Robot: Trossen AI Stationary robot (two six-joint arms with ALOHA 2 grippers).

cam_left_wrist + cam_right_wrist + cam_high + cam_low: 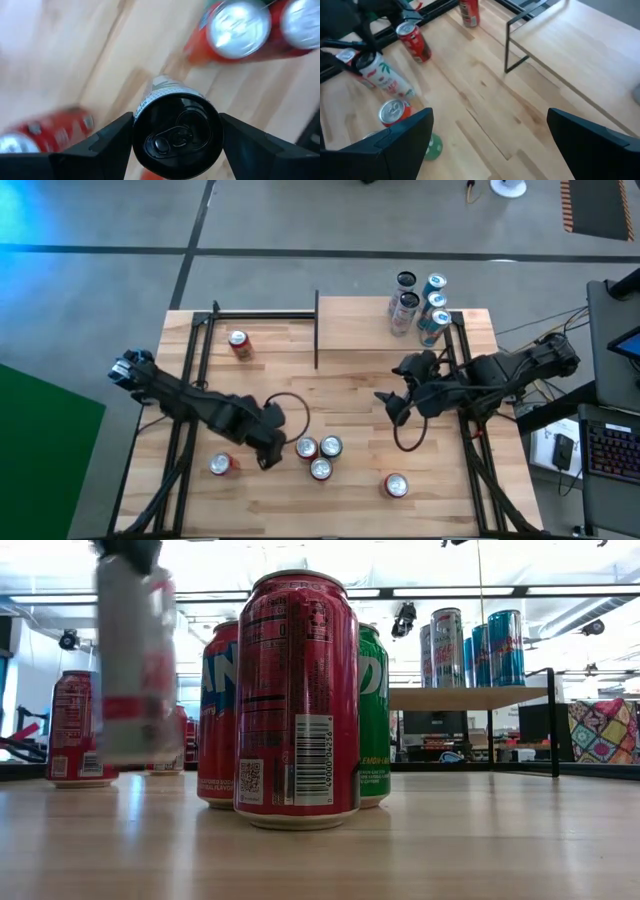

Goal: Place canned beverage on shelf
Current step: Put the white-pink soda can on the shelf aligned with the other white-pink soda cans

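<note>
The left gripper point(177, 131) clamps a white can with a black top point(176, 134) by its sides, just under the rim, and holds it off the table point(350, 510) beside a cluster of three cans point(319, 455) near the front. In the low view the same can hangs blurred and clear of the wood. The right gripper point(392, 408) waits mid-table with its fingers spread wide and nothing between them.

The can looks rigid and smooth, a thin metal wall that would likely dent under a hard squeeze and could slip if tilted; whether it is full cannot be told. A grip across the round body, high up, seems the sensible hold, and that is where the fingers sit.

The shelf point(355, 320) stands at the far side on thin black uprights, with five tall cans point(418, 305) crowded at its right end and bare board to their left. The open route appears to run up the middle of the table, though the right arm sits close to it. The shelf's front edge and the upright near its left corner are what the can has to clear.
</note>
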